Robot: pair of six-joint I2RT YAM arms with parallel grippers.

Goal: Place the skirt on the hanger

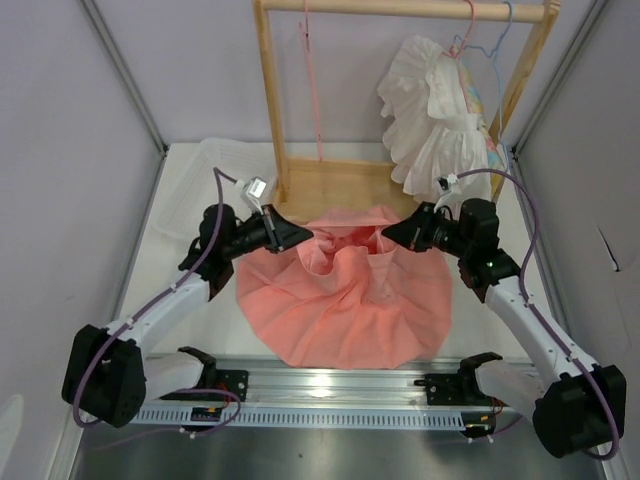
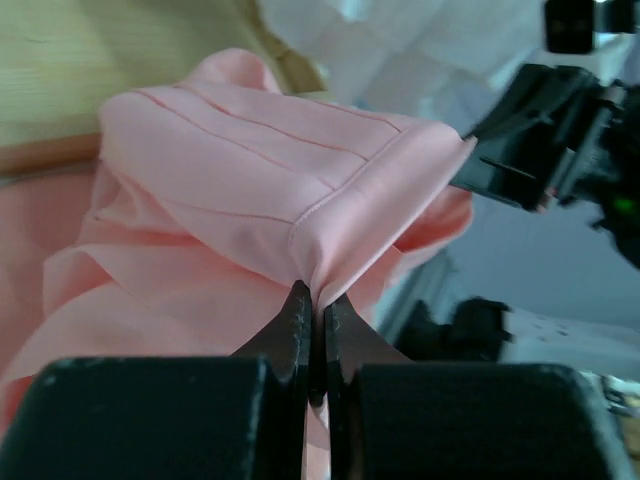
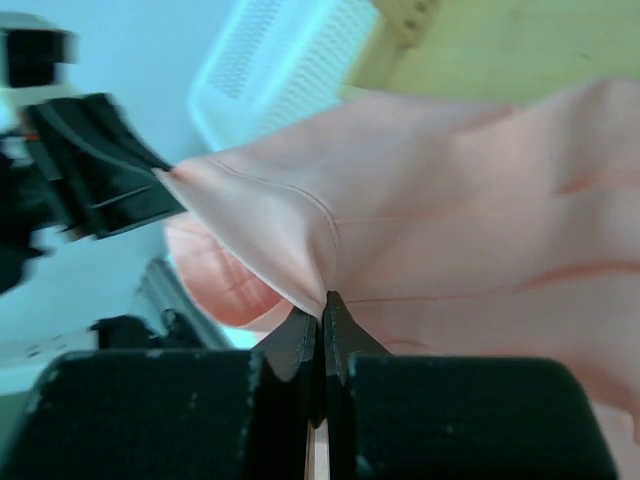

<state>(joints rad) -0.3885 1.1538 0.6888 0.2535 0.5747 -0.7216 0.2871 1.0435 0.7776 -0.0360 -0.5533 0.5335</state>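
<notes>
The salmon-pink skirt (image 1: 340, 290) lies spread on the table, with its waistband lifted between my two grippers. My left gripper (image 1: 305, 236) is shut on the left end of the waistband (image 2: 250, 170), and its fingertips (image 2: 300, 310) pinch the fold. My right gripper (image 1: 388, 235) is shut on the right end (image 3: 450, 220). Each wrist view shows the other gripper across the stretched band. The pale-pink wire hanger (image 1: 313, 90) hangs from the wooden rod at the left, seen edge-on, just behind the skirt.
A wooden rack (image 1: 330, 185) stands at the back, its base right behind the skirt. A white ruffled garment (image 1: 435, 110) hangs on a light-blue hanger (image 1: 505, 30) at the rod's right end. A white plastic basket (image 1: 215, 170) sits at the back left.
</notes>
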